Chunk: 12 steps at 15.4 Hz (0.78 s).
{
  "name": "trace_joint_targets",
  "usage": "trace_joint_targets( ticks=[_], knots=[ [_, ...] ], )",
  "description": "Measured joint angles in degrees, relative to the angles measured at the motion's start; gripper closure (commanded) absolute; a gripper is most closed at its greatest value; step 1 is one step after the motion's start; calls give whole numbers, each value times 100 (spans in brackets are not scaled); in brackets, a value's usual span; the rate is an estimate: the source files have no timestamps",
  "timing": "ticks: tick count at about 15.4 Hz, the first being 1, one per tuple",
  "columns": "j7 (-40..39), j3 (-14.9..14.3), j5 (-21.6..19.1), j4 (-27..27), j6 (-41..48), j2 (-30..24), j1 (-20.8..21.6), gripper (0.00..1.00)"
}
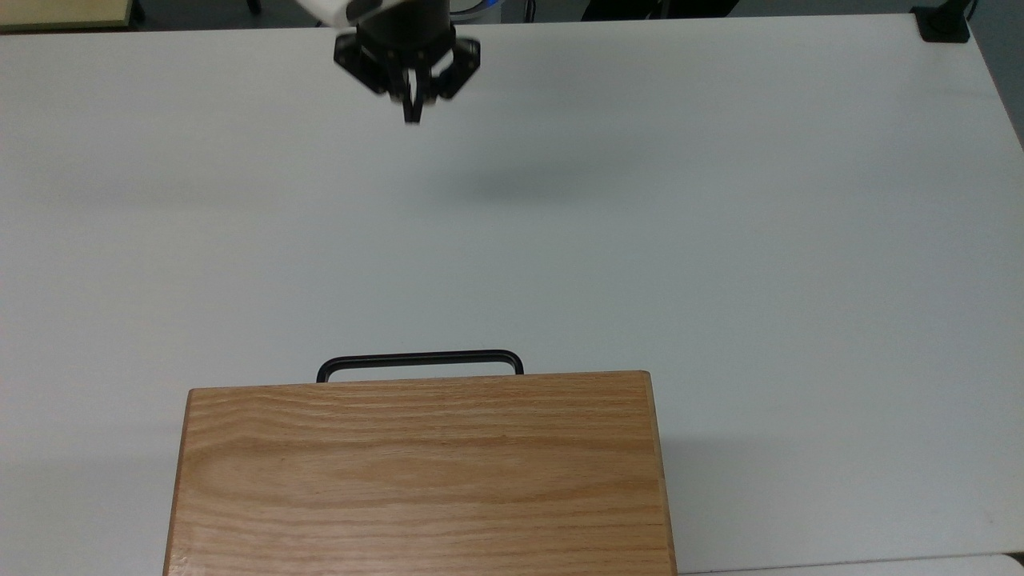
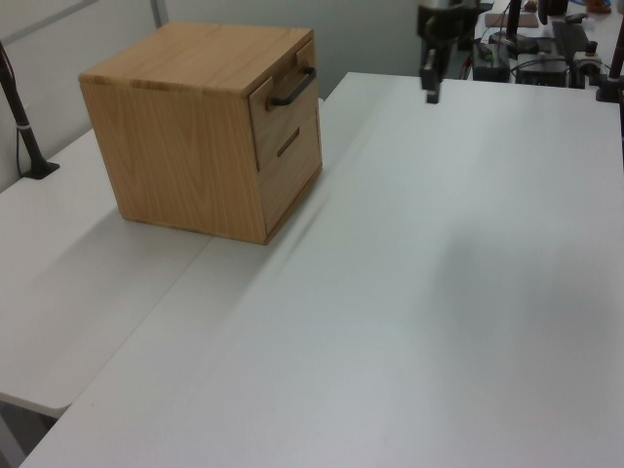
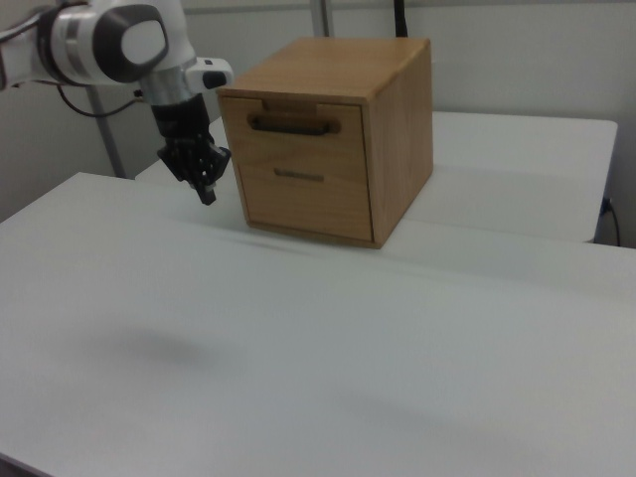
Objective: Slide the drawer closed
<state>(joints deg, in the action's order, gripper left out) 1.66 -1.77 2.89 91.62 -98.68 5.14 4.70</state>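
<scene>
The drawer [image 3: 294,149] is the upper one of the oak cabinet [image 3: 397,119], and its front panel sits flush with the cabinet face. Its thin black bar handle [image 1: 420,358] juts past the cabinet top [image 1: 420,472] in the top view, and the handle [image 2: 292,88] is just as visible in the left view. My gripper [image 1: 412,118] hangs shut and holding nothing above the bare table, far from the handle, near the top view's upper edge. The right view puts the gripper [image 3: 208,195] left of the cabinet, and in the left view the gripper [image 2: 430,96] is right of the cabinet [image 2: 175,127].
A lower drawer [image 3: 296,204] with a narrow cut-out slot sits under the first. The white table [image 1: 720,240] stretches wide around the cabinet. A black clamp post [image 2: 24,127] stands at the left view's left, and lab equipment [image 2: 546,44] sits behind the table.
</scene>
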Motion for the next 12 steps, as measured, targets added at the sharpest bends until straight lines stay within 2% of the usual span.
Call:
trace_joint_targets(
  ticks=[1, 3, 5, 12],
  knots=[
    [0, 1, 0, 78, 151, -158, 0, 64],
    [0, 2, 0, 177, 355, -381, 0, 22],
    [0, 2, 0, 207, 478, -466, 0, 0],
    [0, 1, 0, 218, 514, -470, 0, 0]
  ],
)
